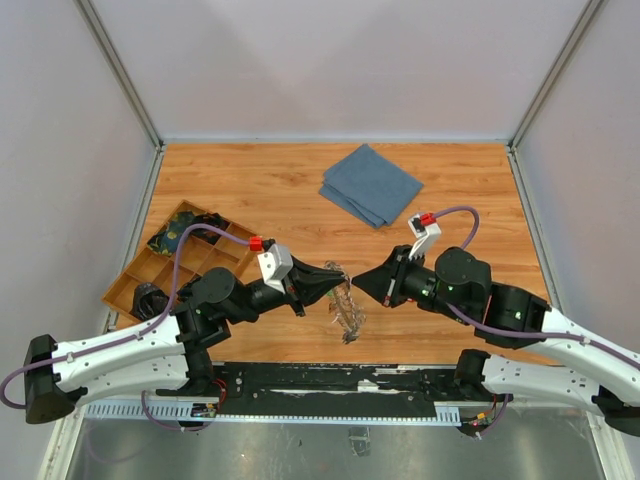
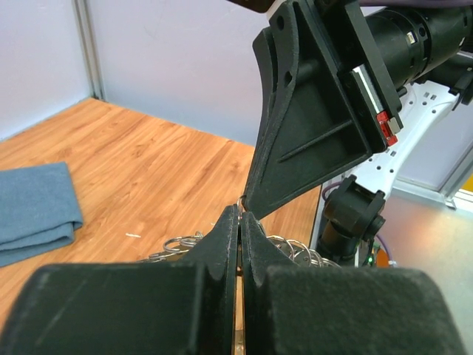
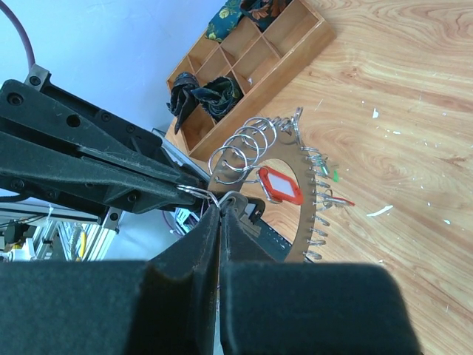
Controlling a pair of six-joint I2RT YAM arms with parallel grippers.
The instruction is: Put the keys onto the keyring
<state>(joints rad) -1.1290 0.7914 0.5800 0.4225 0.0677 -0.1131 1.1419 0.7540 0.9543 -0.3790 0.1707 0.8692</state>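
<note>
The keyring (image 1: 348,308) is a large flat silvery ring with several small split rings along its edge. It hangs tilted just below both grippers above the near middle of the table. In the right wrist view its band (image 3: 307,226) carries a red key (image 3: 281,185) tag. My left gripper (image 1: 335,281) is shut on a thin split ring (image 3: 196,192) of the keyring. My right gripper (image 1: 361,283) meets it tip to tip, shut on a small silvery ring (image 3: 235,198). In the left wrist view my left gripper (image 2: 241,216) is shut, with small rings (image 2: 177,242) on either side.
A folded blue cloth (image 1: 372,185) lies at the back right. A wooden compartment tray (image 1: 128,270) with dark bundled items stands at the left, also in the right wrist view (image 3: 251,59). Small white scraps dot the wood.
</note>
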